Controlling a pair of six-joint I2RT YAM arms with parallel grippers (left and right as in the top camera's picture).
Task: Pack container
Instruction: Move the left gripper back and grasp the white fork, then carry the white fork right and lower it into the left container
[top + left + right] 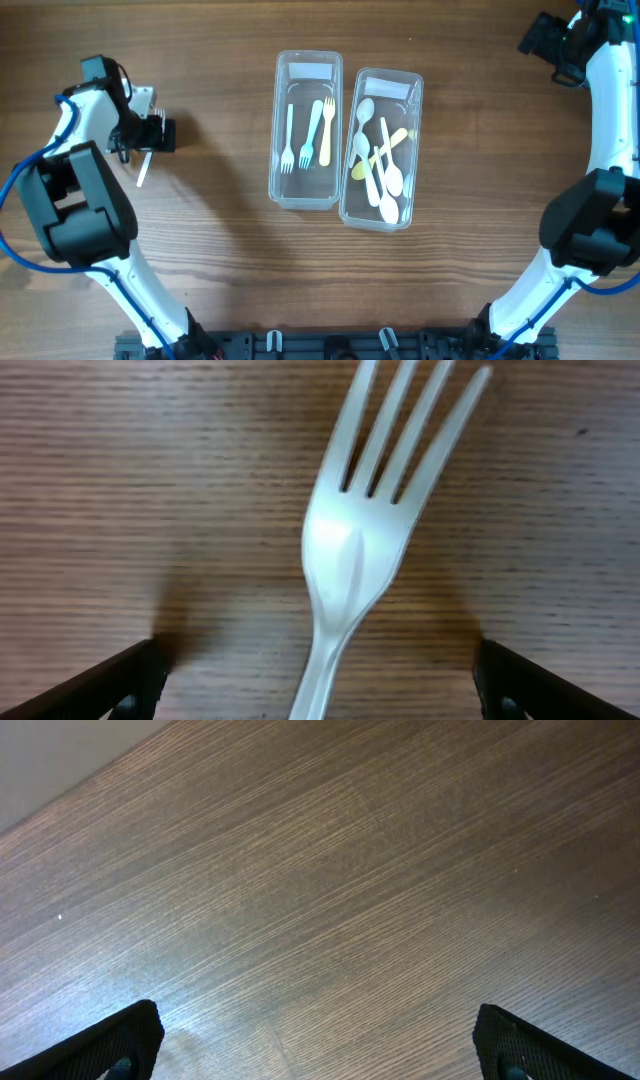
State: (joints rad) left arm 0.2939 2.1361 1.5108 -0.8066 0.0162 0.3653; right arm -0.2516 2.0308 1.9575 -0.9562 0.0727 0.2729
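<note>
White and plastic, a 4-tined fork (350,550) is laid flat on the wooden counter (120,480), untouched between the wide-spread fingers of the left gripper (320,685). The right gripper (320,1045) is held wide open and empty. Well apart from the fork, a clear plastic fork container (308,58) and a clear plastic spoon container (390,75) are set side by side.

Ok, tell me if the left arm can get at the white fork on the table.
Probably yes. The left gripper hangs open right over the white fork, a finger on each side of its handle, and nothing lies on or against it.
</note>
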